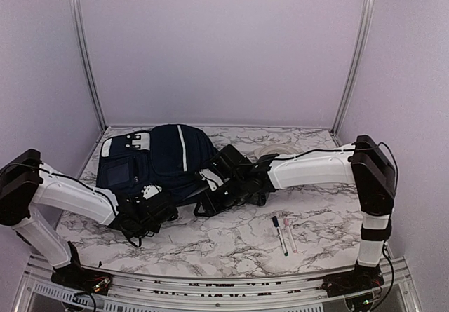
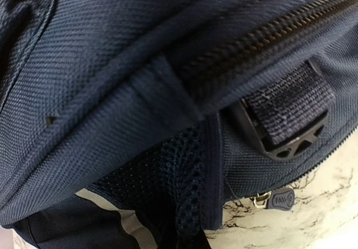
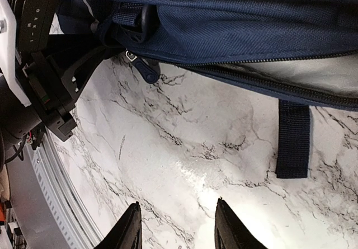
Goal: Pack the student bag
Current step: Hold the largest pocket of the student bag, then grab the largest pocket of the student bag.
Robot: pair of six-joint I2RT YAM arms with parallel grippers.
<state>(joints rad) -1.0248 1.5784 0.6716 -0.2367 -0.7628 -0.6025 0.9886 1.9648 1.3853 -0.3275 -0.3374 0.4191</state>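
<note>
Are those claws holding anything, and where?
Right gripper: open, empty. Left gripper: shut at the student bag's near edge; a pinch of fabric cannot be confirmed.

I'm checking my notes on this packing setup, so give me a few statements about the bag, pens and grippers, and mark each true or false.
1. The student bag lies on the marble table. True.
2. The two pens are inside the bag. False: they lie on the table, apart from the bag.
3. The right gripper is open with nothing between its fingers. True.
4. The left gripper hangs far from the bag. False: it is at the bag's near edge, shut.
</note>
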